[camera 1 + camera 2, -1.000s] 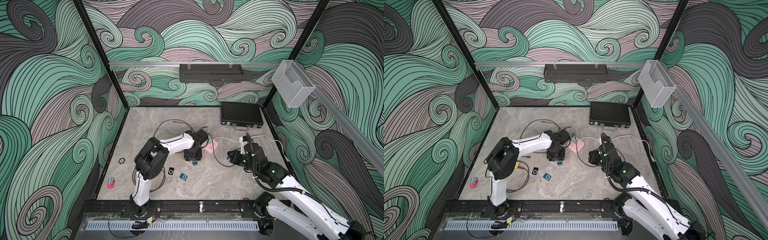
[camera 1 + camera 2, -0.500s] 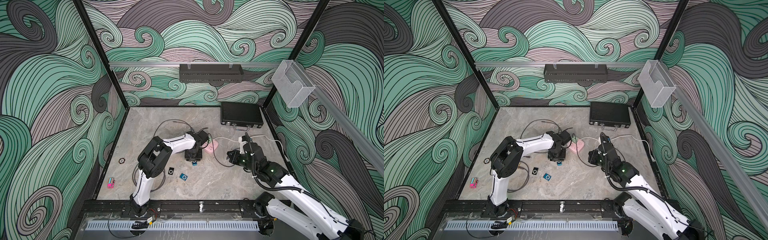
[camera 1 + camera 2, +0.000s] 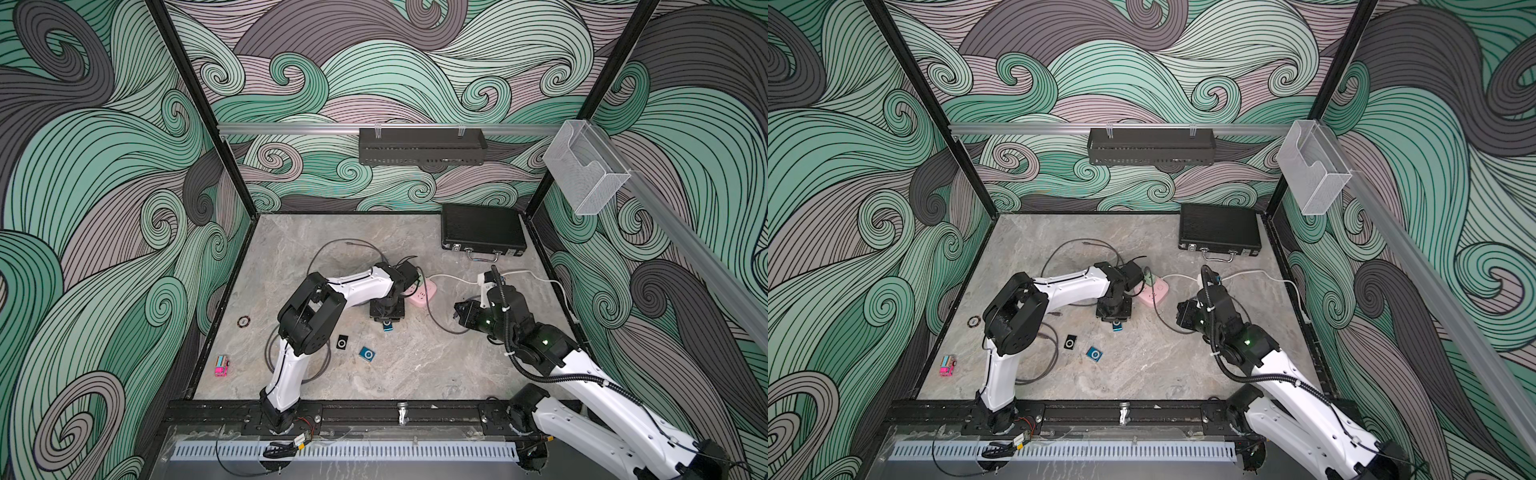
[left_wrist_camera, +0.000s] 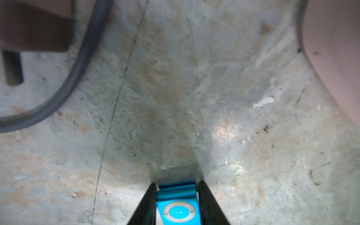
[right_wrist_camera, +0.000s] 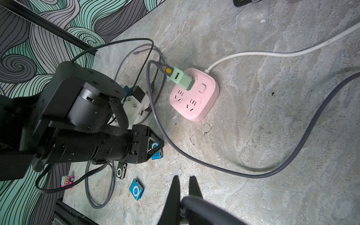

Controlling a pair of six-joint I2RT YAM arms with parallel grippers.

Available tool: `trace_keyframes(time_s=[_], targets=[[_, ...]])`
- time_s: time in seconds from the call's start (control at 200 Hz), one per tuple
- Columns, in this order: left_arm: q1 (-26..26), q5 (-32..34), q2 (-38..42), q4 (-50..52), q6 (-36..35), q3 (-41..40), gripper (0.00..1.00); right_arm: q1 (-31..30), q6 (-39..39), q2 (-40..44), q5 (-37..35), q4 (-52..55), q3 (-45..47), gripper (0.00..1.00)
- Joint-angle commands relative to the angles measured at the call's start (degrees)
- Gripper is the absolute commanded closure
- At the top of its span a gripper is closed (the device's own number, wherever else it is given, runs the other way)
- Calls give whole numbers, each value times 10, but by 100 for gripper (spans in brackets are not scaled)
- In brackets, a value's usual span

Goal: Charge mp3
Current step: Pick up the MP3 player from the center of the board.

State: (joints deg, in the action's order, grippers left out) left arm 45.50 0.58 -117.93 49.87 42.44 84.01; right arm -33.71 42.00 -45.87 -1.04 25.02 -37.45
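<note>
Starting at the front of the counter (image 3: 436, 374), a pink toy car (image 3: 221, 365) lies close to the left wall. A little farther in, a second blue player (image 3: 367, 354) and a black mp3 player (image 3: 343, 343) lie flat, near each other but not touching. Behind them the left gripper (image 4: 177, 184) points down at the counter, and the blue mp3 player (image 4: 178, 204) lies between its two fingers (image 4: 148, 206), its round control ring facing up. In the left wrist view the fingers stand tight against both sides of this player; whether they truly squeeze it, I cannot tell.

To the right, at about the same depth, the right gripper (image 5: 184, 177) hangs over the counter with its fingers nearly pressed together, only a thin slit between them. A grey cable (image 5: 253, 175) runs in a wide curve to a green charger (image 5: 181, 78), which is plugged in a pink power strip (image 5: 194, 101) just behind the left gripper. A stretch of cable of the same grey crosses at the root of the right fingers; whether it is held there is not clear. A white cord (image 5: 272, 53) leaves the strip toward the right wall. In the back right corner lies a closed black case (image 3: 482, 230).
</note>
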Motion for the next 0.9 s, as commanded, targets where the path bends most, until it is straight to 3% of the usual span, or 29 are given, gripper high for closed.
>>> trace_keyframes(time_s=[0.0, 0.14, 0.415, 0.896], targets=[[10, -29, -23, 6, -37, 11, 68, 3, -5, 9, -4, 1, -3, 100], [15, -49, -17, -14, -89, 15, 69, 4, -5, 14, -9, 3, 0, 100], [21, -45, -25, 31, -143, 37, 58, 3, -3, 21, -16, 6, 5, 100], [26, -10, -39, 60, -119, 28, 59, 4, -1, 23, -20, 7, 5, 100]])
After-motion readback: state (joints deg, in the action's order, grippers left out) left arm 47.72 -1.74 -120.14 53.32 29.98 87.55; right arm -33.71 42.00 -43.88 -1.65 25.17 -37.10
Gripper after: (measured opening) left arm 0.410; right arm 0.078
